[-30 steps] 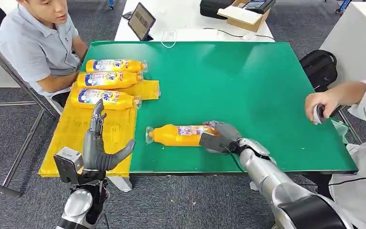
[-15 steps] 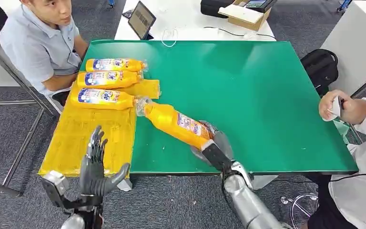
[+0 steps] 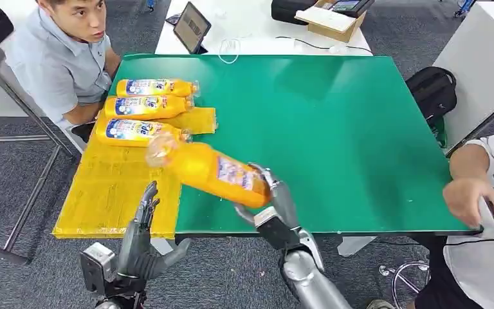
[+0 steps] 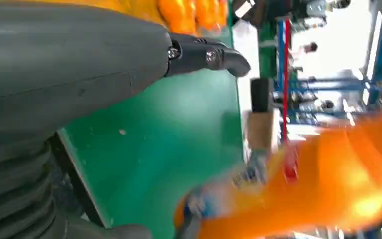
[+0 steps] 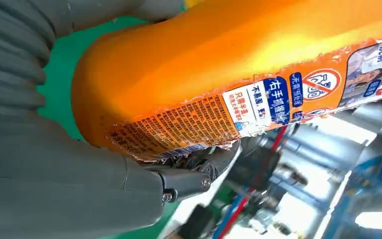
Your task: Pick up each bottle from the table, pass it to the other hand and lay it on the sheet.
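The right robot hand [image 3: 271, 201] grips the base end of an orange bottle [image 3: 209, 168] and holds it lifted off the green table [image 3: 334, 122], in the lower middle of the head view. The bottle is tilted, its clear cap end pointing to the upper left, over the edge where the table meets the yellow sheet [image 3: 119, 190]. In the right wrist view the fingers wrap the bottle [image 5: 219, 74] around its label.

The left robot hand [image 3: 146, 241] waits at the lower left of the head view, across the near table edge, fingers spread and thumb out, holding nothing. In the left wrist view the bottle [image 4: 323, 184] shows as an orange blur near the hand but apart from it.

Three bottles [image 3: 145, 106] lie side by side at the sheet's far end, in the upper left, just in front of a seated person [image 3: 58, 61]. Another person's hand [image 3: 469, 199] rests at the right edge.

The step in hand appears to be the pass: the pick-up is done and the handover has not begun. Next, the two robot hands must meet. The left likely has to rise and close around the free cap half before the right lets go. Then the bottle goes on the bare sheet below the three already placed.
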Action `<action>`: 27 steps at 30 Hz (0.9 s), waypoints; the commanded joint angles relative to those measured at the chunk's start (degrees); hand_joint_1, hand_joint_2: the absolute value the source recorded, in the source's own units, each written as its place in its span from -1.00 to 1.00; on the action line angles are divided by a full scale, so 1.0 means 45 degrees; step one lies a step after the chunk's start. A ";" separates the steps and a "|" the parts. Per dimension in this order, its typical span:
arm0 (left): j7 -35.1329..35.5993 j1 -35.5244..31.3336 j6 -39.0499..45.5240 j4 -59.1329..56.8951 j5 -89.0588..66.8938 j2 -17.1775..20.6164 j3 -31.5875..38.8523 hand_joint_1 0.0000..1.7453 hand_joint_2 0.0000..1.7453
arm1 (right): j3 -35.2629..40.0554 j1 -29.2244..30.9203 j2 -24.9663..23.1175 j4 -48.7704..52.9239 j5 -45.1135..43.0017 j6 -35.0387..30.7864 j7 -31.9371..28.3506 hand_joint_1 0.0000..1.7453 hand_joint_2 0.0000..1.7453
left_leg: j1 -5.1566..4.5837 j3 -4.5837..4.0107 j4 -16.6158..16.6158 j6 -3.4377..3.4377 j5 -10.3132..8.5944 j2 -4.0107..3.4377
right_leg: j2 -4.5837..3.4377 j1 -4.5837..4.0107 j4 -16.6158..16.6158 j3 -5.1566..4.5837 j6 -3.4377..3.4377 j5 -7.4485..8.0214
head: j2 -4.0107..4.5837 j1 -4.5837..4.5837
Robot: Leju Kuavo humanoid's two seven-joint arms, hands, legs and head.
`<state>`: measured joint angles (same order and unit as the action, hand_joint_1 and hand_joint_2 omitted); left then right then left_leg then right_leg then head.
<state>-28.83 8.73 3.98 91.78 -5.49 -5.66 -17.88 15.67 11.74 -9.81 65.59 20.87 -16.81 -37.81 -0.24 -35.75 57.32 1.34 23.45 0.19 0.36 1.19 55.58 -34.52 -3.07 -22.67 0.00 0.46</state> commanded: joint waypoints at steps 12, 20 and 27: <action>0.0554 -0.2814 -0.1983 -0.2066 0.3128 -0.0026 -0.1346 -1.00 1.00 | 0.5382 0.2337 -0.1128 -0.4864 -0.0359 -0.0462 -0.0486 1.00 1.00 | 0.0021 0.0072 -0.0003 -0.0023 0.0027 -0.0007 | -0.0004 -0.0018 -0.0003 0.0071 0.0032 -0.0027 | 0.0000 0.0000; 0.0887 -0.3385 -0.2477 -0.2313 0.4408 -0.0081 -0.1544 -0.66 1.00 | 0.6171 0.2484 -0.1471 -0.5715 -0.0920 -0.0357 -0.0486 1.00 1.00 | 0.0017 0.0045 -0.0004 -0.0023 0.0011 0.0011 | 0.0012 -0.0016 -0.0004 0.0043 0.0030 -0.0017 | 0.0000 0.0000; 0.0740 -0.3173 -0.2326 -0.1817 0.4368 0.0188 -0.1725 1.00 1.00 | 0.6234 0.2497 -0.1472 -0.5809 -0.1456 -0.0416 -0.0486 1.00 1.00 | 0.0016 0.0029 0.0000 -0.0018 0.0008 0.0013 | 0.0017 -0.0014 -0.0002 0.0026 0.0023 -0.0016 | 0.0000 0.0005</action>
<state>-25.42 -1.76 -5.92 84.80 14.36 -5.73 -21.11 37.77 22.00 -15.56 45.61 14.73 -19.15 -40.00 -0.23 -35.76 57.33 1.32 23.43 0.16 0.35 1.18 55.59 -34.58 -3.06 -22.66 0.00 0.48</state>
